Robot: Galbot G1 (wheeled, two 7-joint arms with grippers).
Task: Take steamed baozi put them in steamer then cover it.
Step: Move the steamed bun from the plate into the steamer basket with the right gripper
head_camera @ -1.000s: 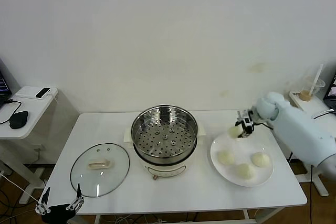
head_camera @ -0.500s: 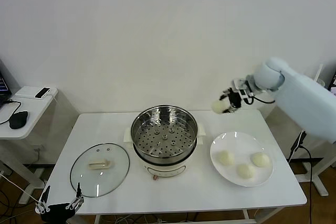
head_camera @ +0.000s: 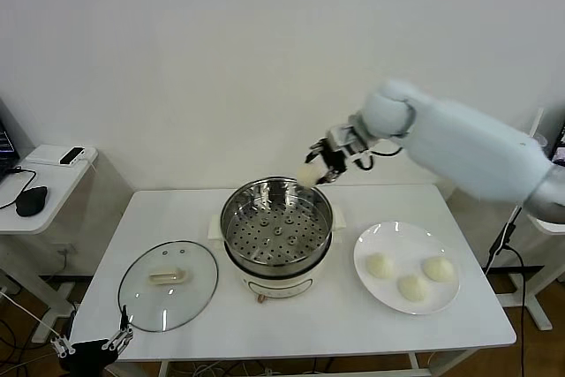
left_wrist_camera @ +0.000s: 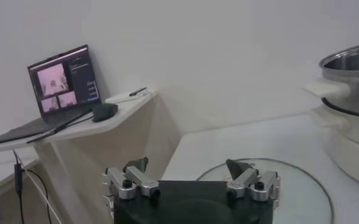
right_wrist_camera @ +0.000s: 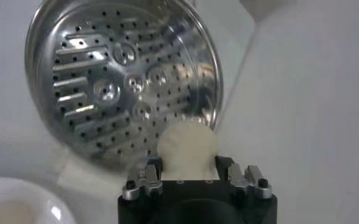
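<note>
Head view: the right gripper clamps a baozi above the far right rim of the steamer. Three baozi lie on the plate; the cover lies left of the steamer.

Left wrist view: the left gripper hangs spread wide, holding nothing, at the table's near left corner.

Right wrist view: the baozi sits pinched between the fingers, over the steamer's rim.

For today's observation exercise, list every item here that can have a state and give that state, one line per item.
steamer: uncovered, tray empty
cover: off, flat on table beside steamer
right gripper: shut on a baozi, above steamer's far rim
held baozi: gripped, in the air
plate: holds three baozi
left gripper: open, empty, at table's near-left edge
</note>
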